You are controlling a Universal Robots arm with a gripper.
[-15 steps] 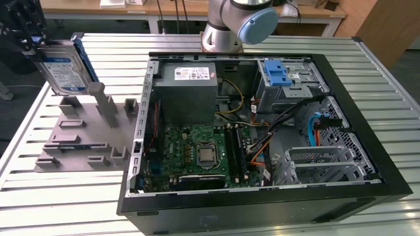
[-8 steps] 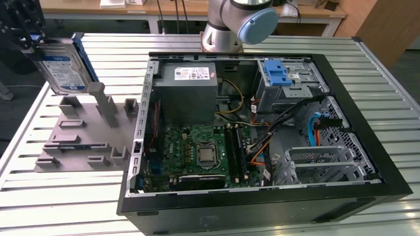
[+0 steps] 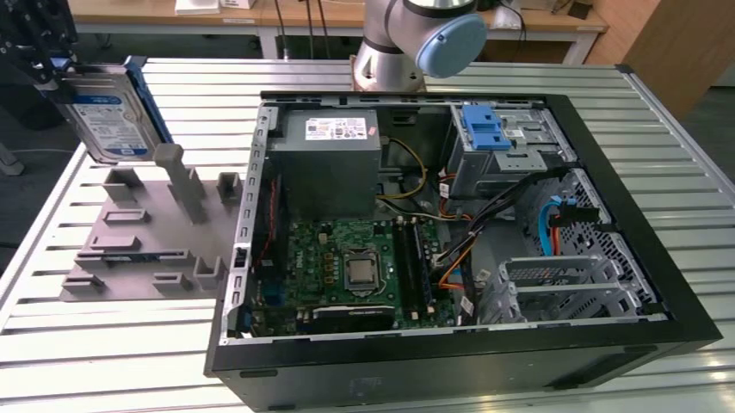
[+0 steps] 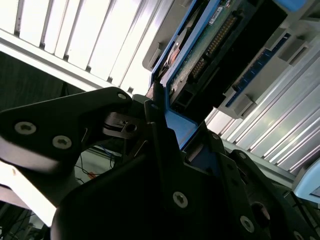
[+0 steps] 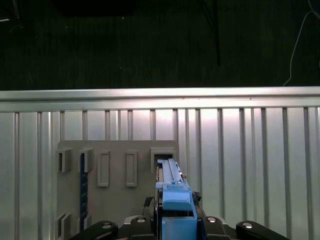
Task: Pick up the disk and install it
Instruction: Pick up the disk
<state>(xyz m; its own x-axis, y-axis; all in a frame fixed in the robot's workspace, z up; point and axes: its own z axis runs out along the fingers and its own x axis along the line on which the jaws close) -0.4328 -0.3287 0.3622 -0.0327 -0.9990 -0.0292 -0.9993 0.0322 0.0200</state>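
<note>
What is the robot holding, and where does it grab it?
The gripper is shut on the disk, clamping its blue-framed upper end.

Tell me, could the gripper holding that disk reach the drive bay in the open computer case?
Probably yes. The gripper holds the disk beside the case, whose side is off and open upward. Cables run right next to the drive bay, which could crowd the approach.
</note>
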